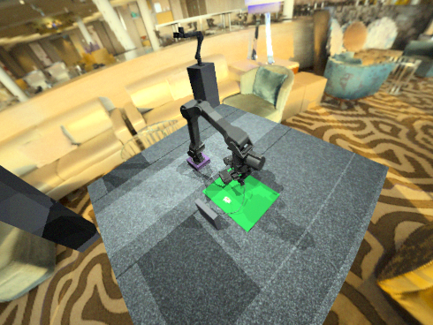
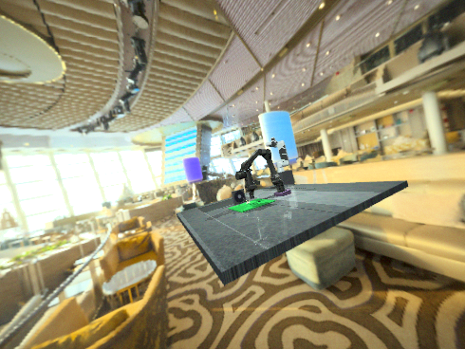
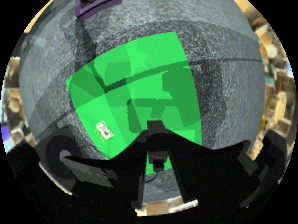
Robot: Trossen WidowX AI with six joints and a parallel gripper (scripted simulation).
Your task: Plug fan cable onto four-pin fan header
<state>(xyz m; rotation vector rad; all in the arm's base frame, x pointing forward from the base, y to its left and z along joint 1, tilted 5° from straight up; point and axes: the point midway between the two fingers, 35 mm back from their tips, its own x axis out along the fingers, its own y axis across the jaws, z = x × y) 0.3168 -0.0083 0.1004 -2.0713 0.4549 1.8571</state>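
The green board [image 1: 254, 218] [image 2: 265, 204] [image 3: 150, 47] lies flat on the table. The small white four-pin fan header [image 1: 226, 200] [image 3: 104, 130], with gold pins, is near its fan-side edge. My gripper [image 1: 241, 182] [image 2: 251, 196] [image 3: 154, 132] is shut on the dark plug [image 3: 155, 128], which sits between the fingertips. The fingertips are over the board, off to one side of the header. The thin dark cable [image 1: 245, 200] curves from the plug towards the fan. The exact gap between plug and board cannot be told.
The dark square fan [image 1: 208, 214] [image 2: 238, 195] [image 3: 61, 152] stands upright beside the board, close to the header. The arm's purple base [image 1: 198, 162] [image 2: 282, 193] [image 3: 99, 7] is beyond the board's side adjoining the fan's side. Shadows of the arm cross the board.
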